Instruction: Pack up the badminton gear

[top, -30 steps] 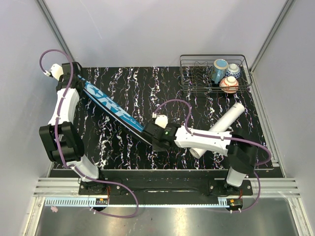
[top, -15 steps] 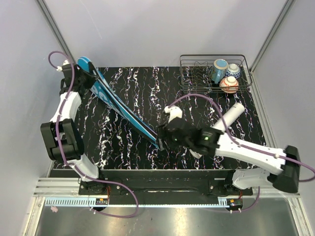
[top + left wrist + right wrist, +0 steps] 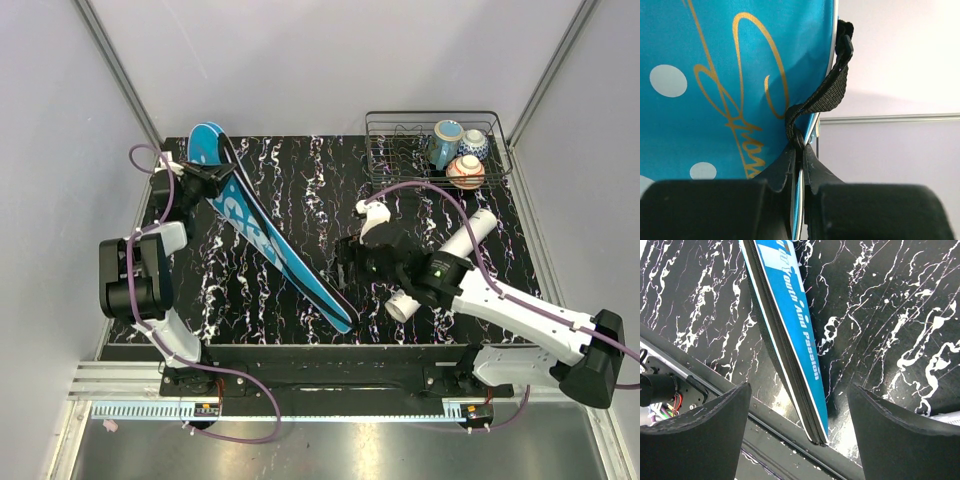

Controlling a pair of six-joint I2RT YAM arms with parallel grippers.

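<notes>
Left arm [image 3: 150, 270] folds tight at upper left, jaws clamped on the teal bag [image 3: 262, 238] by its edge; right arm [image 3: 500, 305] reaches centre frame, jaws wide apart over the bag's lower tip.

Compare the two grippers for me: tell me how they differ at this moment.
The left gripper is shut, pinching the edge of the teal racket bag beside its black strap; the right gripper is open and holds nothing. The left gripper is at the bag's wide far end; the right gripper hangs above its narrow near end. Both have black fingers and point at the same bag.
</notes>
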